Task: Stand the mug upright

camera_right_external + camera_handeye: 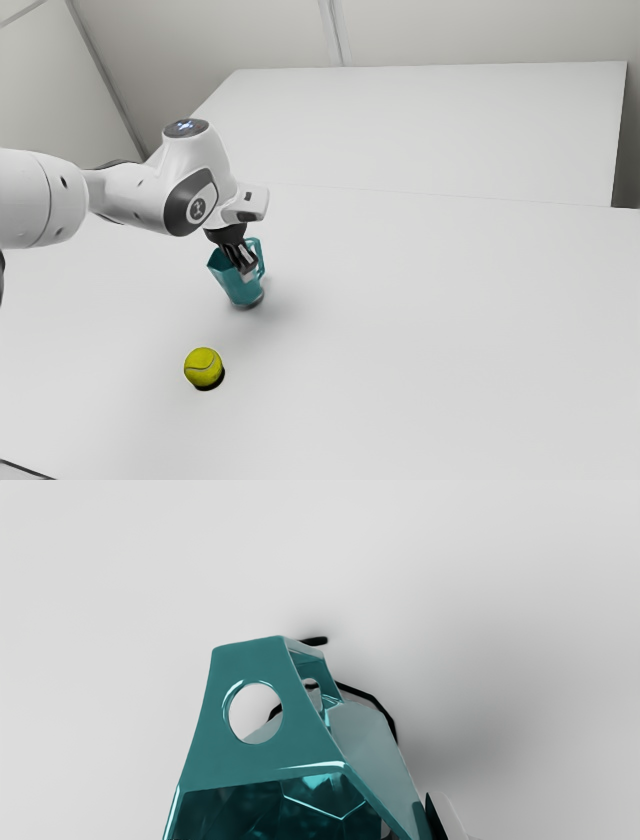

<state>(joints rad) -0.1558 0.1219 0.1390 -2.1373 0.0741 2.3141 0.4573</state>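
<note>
on the white bench (pixel 420 330), the mug (pixel 238 293) sits mouth up by the hand (pixel 246 272), open or closed i can't tell; exterior view: ball (pixel 203 366) at its seven o'clock; wrist view: round-holed handle (pixel 250 665).

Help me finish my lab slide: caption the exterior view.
Franka arm with its gripper at a teal mug, tennis ball nearby on the white table.

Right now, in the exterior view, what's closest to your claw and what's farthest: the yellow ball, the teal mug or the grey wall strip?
1. Teal mug: right at my claw.
2. Yellow ball: on the table, toward that view's bottom edge.
3. Grey wall strip: way past the table.
</note>
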